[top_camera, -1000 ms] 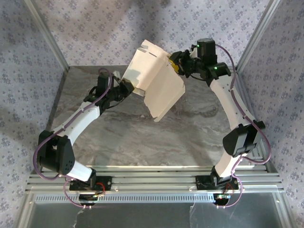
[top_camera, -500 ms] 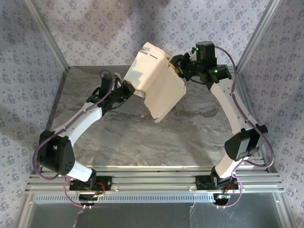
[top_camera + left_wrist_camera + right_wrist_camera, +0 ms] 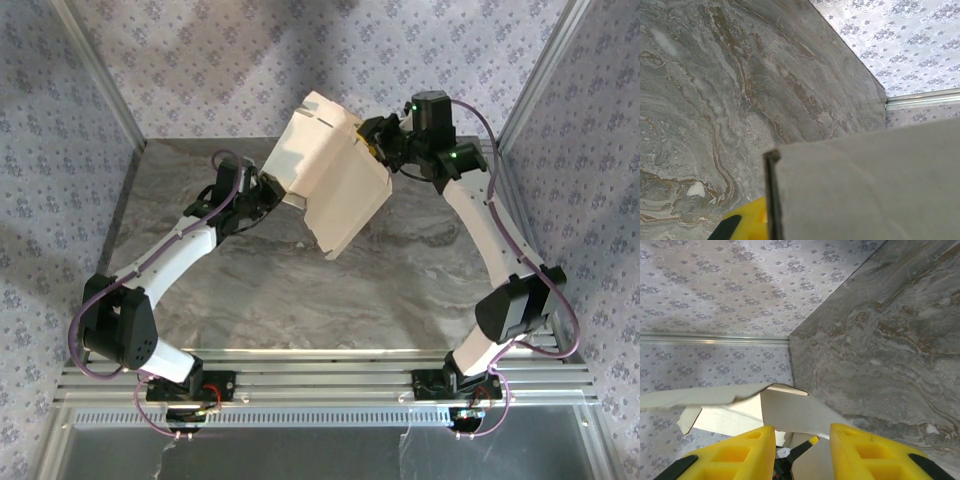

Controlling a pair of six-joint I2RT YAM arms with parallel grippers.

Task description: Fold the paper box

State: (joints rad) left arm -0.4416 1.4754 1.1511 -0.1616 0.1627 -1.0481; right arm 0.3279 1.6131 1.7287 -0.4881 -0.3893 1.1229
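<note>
Overhead, the left gripper clamps the paper box; the right wrist view reveals the right gripper half-open beside its flap, above the marble table and floral walls.

Tbl free (paper box aloft)

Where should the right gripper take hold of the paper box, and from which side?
Likely grip the paper box by its upper right edge, from the right: the left gripper clamps the opposite edge, and this thin edge faces the right gripper.
</note>
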